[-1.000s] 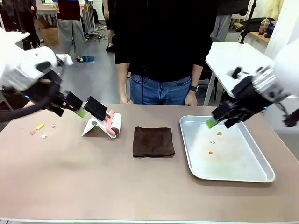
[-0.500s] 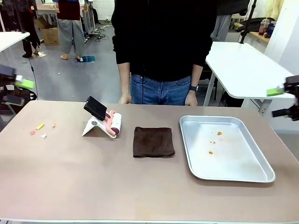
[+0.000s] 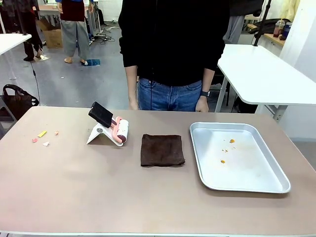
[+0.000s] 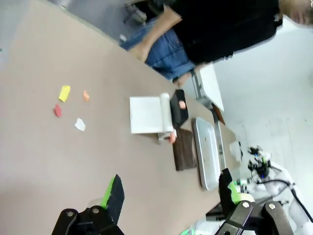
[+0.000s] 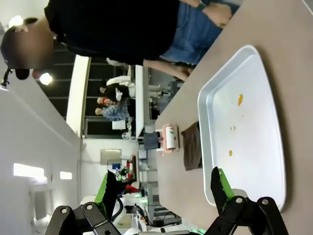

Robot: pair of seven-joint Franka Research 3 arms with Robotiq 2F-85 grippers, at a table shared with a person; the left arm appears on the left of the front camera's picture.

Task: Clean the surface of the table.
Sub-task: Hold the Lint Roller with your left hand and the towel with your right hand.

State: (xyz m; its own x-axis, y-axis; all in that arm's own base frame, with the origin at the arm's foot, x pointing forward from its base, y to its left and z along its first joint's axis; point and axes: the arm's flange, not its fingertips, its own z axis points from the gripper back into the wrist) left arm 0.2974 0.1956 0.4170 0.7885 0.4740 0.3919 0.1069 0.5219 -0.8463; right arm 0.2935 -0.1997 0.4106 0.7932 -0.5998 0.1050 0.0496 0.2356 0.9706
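Green-padded black jaws wide apart, gripping nothing: left gripper (image 4: 169, 183), right gripper (image 5: 163, 178). Beyond, smooth matte taupe table (image 3: 98, 187). At centre, square dark-brown cloth (image 3: 162, 149); shiny rectangular metal tray (image 3: 256, 168) at 3 o'clock, small coloured scraps (image 3: 42, 134) at 9.

left claw (image 4: 171, 193): black fingers are carrying green pads (image 4: 108, 192), silver screws are showing on the black knuckle links. right claw (image 5: 163, 188) is looking identical. person (image 3: 173, 44) is wearing a black long-sleeve top, blue jeans, dark watch (image 3: 205, 93).
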